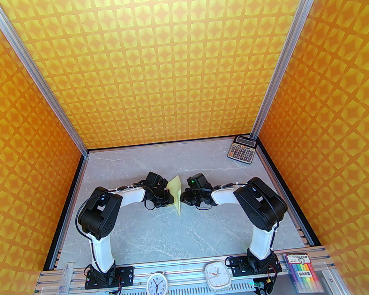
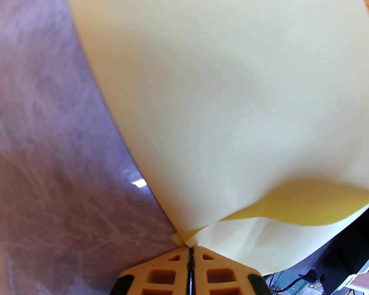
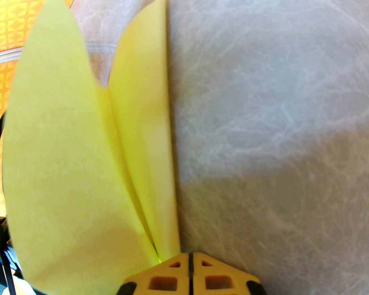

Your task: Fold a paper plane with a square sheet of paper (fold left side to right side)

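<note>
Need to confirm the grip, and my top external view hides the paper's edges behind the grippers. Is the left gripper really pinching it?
Observer: Yes, in the left wrist view the left gripper is shut on a corner of the paper.
Operator: And the right?
Observer: The right gripper is shut; the layers end just beside its seam, so a pinch is unclear.
Operator: Layers flat?
Observer: No, two flaps splay apart in a V.

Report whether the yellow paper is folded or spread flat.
Folded. The yellow paper is a narrow pointed shape from above, and the right wrist view shows layered flaps meeting along a crease.
</note>
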`<state>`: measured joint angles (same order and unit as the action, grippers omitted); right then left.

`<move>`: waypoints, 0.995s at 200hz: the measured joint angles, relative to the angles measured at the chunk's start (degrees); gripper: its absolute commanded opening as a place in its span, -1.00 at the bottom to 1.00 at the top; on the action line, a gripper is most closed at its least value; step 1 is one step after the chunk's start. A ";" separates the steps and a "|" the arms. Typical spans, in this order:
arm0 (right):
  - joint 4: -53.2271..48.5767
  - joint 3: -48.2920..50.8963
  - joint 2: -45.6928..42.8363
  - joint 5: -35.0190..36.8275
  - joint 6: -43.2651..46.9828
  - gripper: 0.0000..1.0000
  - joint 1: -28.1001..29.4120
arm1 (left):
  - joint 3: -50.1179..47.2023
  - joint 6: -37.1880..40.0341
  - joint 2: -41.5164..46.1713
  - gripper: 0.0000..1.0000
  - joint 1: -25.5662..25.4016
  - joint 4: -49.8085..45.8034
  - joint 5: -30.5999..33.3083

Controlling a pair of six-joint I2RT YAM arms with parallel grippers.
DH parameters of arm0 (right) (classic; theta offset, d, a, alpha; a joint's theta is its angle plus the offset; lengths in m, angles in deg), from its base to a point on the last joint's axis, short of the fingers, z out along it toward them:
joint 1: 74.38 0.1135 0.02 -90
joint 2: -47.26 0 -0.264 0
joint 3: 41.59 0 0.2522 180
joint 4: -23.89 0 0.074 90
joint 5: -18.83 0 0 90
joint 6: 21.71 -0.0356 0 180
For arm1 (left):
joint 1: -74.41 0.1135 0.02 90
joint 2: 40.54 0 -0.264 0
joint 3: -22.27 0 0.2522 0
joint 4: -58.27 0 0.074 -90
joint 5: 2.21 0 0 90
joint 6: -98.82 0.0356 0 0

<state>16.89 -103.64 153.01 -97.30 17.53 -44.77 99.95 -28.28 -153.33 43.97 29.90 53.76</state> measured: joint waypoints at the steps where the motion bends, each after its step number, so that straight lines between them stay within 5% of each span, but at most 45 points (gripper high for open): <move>1: -0.02 0.00 0.00 0.00 0.00 -0.85 0.00 | 0.02 0.02 0.00 -0.83 0.00 -0.02 0.02; 199: -1.51 1.49 -5.20 -0.59 1.20 -0.84 0.04 | 8.17 0.72 -2.89 -0.86 -1.86 -11.43 4.11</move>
<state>15.38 -102.15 147.81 -97.89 18.73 -44.73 108.13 -27.56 -156.22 42.11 18.47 57.87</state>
